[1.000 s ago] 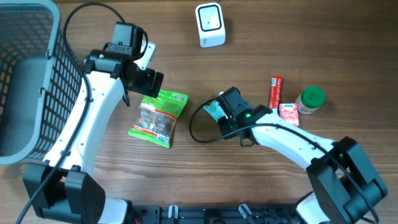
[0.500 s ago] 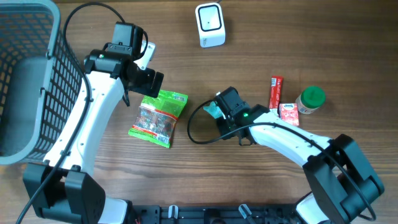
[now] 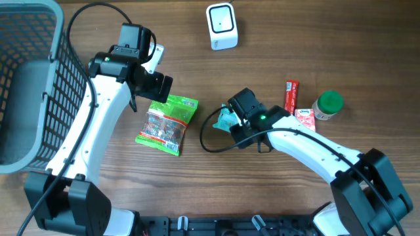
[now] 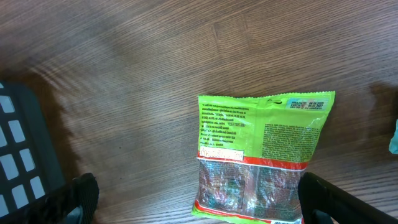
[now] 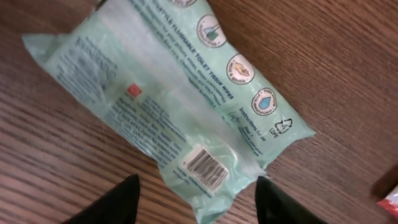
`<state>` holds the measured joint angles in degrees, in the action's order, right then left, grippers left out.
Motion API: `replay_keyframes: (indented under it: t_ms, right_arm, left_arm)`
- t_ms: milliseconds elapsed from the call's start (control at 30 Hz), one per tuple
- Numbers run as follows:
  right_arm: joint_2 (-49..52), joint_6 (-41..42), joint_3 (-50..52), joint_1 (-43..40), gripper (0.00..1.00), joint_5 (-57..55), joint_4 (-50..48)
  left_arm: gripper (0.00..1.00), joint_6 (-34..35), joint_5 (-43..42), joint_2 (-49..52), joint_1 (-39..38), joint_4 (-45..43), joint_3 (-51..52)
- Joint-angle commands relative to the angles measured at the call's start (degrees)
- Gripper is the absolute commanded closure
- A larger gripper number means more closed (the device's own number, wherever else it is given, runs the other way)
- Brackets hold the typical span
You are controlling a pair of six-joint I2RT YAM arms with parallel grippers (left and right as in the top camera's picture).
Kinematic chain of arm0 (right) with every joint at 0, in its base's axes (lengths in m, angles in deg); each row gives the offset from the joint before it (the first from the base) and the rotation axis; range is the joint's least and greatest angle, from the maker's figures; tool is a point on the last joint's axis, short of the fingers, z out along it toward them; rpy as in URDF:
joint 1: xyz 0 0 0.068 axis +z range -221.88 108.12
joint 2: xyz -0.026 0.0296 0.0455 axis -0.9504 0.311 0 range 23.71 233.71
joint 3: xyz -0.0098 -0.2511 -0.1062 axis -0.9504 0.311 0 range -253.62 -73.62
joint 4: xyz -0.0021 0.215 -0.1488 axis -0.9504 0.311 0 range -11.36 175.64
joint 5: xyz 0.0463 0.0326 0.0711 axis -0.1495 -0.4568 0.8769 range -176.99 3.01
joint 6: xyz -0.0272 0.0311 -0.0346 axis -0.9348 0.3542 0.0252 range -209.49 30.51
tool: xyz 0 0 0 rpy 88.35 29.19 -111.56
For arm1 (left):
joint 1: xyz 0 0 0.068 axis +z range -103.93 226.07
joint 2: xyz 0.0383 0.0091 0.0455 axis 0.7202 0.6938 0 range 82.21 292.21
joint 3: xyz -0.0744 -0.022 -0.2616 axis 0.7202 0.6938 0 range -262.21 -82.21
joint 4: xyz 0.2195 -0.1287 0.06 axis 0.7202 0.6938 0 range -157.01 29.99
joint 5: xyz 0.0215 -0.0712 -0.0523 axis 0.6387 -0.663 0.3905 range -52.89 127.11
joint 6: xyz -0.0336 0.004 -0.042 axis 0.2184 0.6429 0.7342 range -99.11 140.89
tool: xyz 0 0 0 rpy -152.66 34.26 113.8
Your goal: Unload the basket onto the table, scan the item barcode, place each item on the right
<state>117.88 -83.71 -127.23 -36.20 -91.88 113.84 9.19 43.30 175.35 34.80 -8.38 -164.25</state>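
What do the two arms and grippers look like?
Both the left arm and right arm have white links with black joints. The fingers are black. A black cable loops beside each arm; a green light glows on the right wrist.

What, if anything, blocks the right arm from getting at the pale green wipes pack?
Nothing visible, so probably yes: the right pincer hangs open just above the wipes pack, a finger on either side of its barcode end.
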Motion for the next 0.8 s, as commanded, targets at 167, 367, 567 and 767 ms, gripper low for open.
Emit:
replay_keyframes:
  t_ms: [167, 367, 567, 767]
  right_arm:
    - [-0.72, 1.44, 1.36, -0.17, 0.8, -2.64, 0.83]
    - [-0.72, 3.45, 4.04, -0.17, 0.87, -0.46, -0.33]
    - [-0.72, 5.97, 9.97, -0.17, 0.87, 1.92, -8.22]
    - [-0.74, 7.67, 13.49, -0.2, 0.87, 1.73, -9.2]
  left_arm:
    - [0.0, -0.48, 0.52, -0.24, -0.13, -0.15, -0.57]
    - [0.0, -0.48, 0.52, -0.24, -0.13, -0.15, -0.57]
    - [0.0, -0.48, 0.52, -0.24, -0.13, -0.15, -0.57]
    - [0.0, -0.46, 0.52, -0.24, -0.13, -0.15, -0.57]
